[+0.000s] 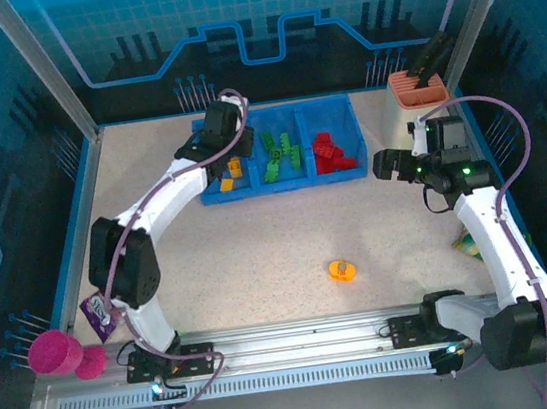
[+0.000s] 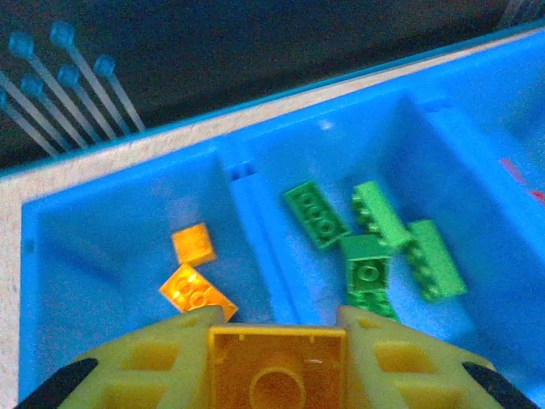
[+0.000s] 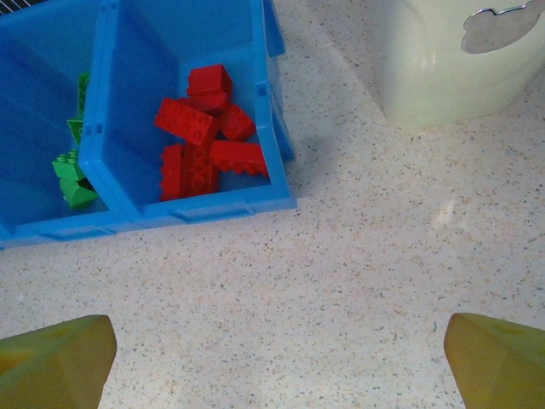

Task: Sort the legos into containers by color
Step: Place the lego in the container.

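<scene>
So the speckled desk [image 1: 259,247] is the biggest thing here, and the blue tray [image 1: 282,190] is parked toward its far side, right under the left gripper [image 2: 277,322]. That gripper is clamped nearly all the way down on an orange-yellow lego [image 2: 277,371], which is held above the tray's left compartment. The cream holder [image 3: 451,60] is seen ahead and to the right of the right gripper [image 3: 278,362], whose fingers are spread as wide as they go with nothing between them, just bare desk underneath. The pink cup [image 1: 53,351] is tucked well behind the left gripper, down by that arm's base. The red legos [image 3: 209,141] are piled in the right compartment, ahead and to the left of the right gripper. The green legos [image 2: 375,247] are in the middle compartment, just ahead and right of the left gripper. Two orange-yellow bricks [image 2: 196,273] are lying in the left compartment, just ahead and a bit left of the held one. One small orange-yellow piece [image 1: 341,271] is left out on the open desk, well behind both grippers, between the arms.
</scene>
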Robot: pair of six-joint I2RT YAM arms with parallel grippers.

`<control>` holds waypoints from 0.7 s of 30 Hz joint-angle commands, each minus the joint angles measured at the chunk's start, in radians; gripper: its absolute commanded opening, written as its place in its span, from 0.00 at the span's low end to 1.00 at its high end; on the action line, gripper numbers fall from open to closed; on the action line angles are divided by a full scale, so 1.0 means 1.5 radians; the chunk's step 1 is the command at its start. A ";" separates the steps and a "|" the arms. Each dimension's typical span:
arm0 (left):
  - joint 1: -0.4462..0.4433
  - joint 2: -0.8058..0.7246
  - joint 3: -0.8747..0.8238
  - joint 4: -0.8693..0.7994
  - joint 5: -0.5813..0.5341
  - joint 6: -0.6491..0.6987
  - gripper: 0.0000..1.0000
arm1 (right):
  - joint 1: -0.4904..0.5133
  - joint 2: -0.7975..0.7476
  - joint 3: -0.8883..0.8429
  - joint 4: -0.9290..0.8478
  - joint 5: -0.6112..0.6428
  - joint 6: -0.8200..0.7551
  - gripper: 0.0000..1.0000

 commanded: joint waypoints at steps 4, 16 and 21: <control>0.052 0.122 0.090 -0.065 0.021 -0.187 0.25 | -0.010 -0.009 0.014 -0.020 0.016 -0.017 1.00; 0.098 0.256 0.148 -0.010 0.139 -0.356 0.28 | -0.005 0.010 0.022 -0.025 0.011 -0.020 1.00; 0.105 0.275 0.139 0.023 0.164 -0.388 0.33 | -0.003 0.016 0.024 -0.027 0.013 -0.022 1.00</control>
